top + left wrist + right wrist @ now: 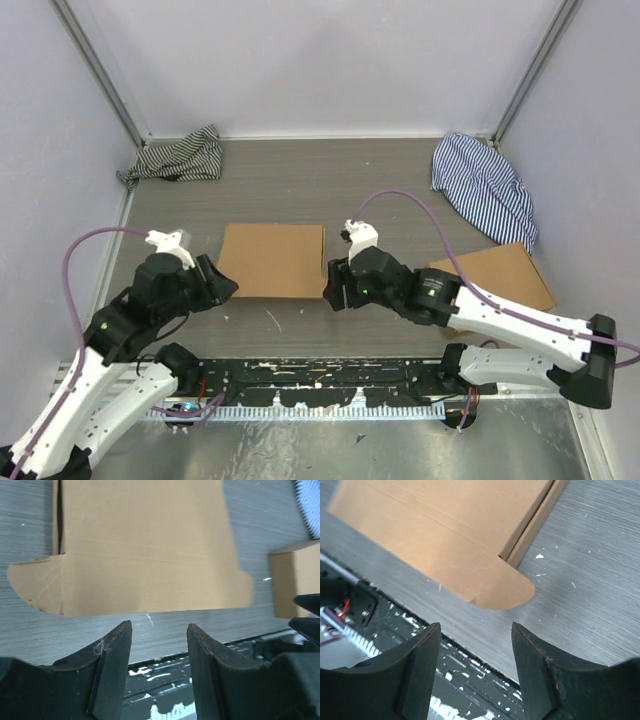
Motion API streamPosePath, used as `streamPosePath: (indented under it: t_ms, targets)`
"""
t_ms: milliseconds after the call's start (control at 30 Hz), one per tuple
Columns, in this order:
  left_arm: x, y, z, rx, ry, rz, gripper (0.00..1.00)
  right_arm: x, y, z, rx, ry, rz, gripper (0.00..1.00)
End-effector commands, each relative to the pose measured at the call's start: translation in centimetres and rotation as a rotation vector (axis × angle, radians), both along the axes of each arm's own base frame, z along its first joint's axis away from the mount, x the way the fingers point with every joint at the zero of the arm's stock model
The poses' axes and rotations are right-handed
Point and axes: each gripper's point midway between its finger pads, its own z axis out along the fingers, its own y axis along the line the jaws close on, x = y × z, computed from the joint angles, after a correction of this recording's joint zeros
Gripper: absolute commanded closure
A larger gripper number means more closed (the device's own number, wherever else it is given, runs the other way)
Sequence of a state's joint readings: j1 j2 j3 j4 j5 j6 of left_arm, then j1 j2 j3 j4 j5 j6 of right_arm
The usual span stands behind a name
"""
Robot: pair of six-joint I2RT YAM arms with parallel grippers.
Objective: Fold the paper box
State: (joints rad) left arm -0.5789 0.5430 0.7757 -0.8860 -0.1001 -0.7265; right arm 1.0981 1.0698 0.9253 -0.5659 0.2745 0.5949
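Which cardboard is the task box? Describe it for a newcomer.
Table centre, between the left hand and right hand: the paper box lies flat there. Unlike the other cardboard box, half hidden under the right arm, it shows whole.

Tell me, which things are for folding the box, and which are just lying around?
For the job: paper box, left gripper, right gripper, both open and empty.
Just lying about: second cardboard box, dark striped cloth, blue striped cloth.
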Motion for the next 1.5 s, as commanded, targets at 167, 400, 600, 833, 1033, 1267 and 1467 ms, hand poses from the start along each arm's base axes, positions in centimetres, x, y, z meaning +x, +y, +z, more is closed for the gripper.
streamPosePath:
  t_ms: [167,400,600,833,1033,1267,1467]
  targets:
    - [0.5,0.4,4.1,-0.086,-0.143,0.042,0.47,0.7,-0.3,6.4,0.085,-0.127,0.002,0.45]
    - [7.0,-0.5,-1.9,0.243,0.013,0.055,0.51,6.2,4.2,0.4,-0.077,-0.058,0.02,0.78]
    - [8.8,-0.5,-7.5,0.3,0.15,0.059,0.53,7.9,6.4,-5.6,-0.132,0.039,0.052,0.81]
    - [9.6,-2.1,-10.4,0.279,0.199,0.016,0.53,9.2,5.1,-10.0,-0.168,0.131,0.004,0.85]
    - [11.4,-4.7,-12.5,0.256,0.268,-0.051,0.55,11.0,2.8,-11.2,-0.163,0.17,-0.053,0.86]
    - [14.5,-7.7,-11.7,0.202,0.259,-0.092,0.57,13.9,-0.7,-9.8,-0.13,0.156,-0.145,0.85]
    - [17.2,-10.0,-8.2,0.143,0.192,-0.117,0.52,17.5,-3.7,-8.0,-0.128,0.126,-0.214,0.85]
